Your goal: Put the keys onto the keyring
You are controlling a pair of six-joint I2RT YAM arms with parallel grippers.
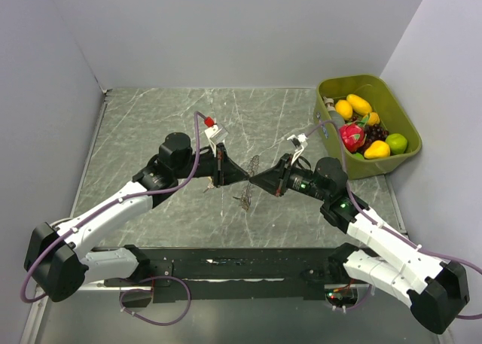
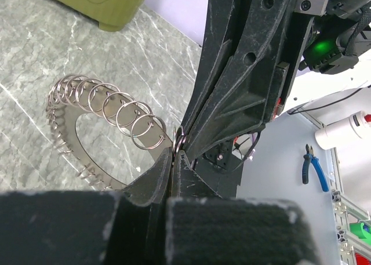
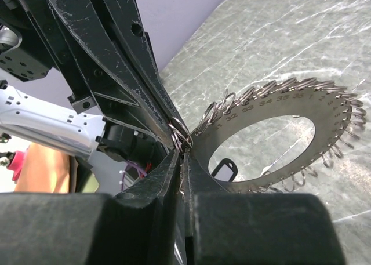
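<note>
Pale walls are seen round a grey, white-veined marble tabletop [image 1: 151, 126], with an olive-green plastic bin [image 1: 340, 80] of coloured toy fruit [image 1: 360, 103] set at its far right corner. Over the middle of the tabletop the black two-finger left tool [image 1: 245, 180] and the matching black right tool [image 1: 257, 180] are brought tip to tip.

Between them the keyring [image 1: 254, 165] is held: a flat grey metal disc with a wide central hole, stamped numbers and a rim crowded with small silver split rings. It is judged to be lifted clear of the tabletop, as a dark patch taken for its shadow is cast below it.

In the left wrist view the left tool [image 2: 174, 156] is seen pinched narrow on one split ring at the disc's [image 2: 65, 126] near edge. In the right wrist view the right tool [image 3: 182, 155] is likewise drawn tight on the rim beside the disc [image 3: 324, 114], touching the other tool.

The step in hand is judged to be the steadying and prising of one split ring. No keys can be made out with certainty. For the next move, one grip must be kept firm while a key is fetched and threaded, and slipping must be guarded against.
</note>
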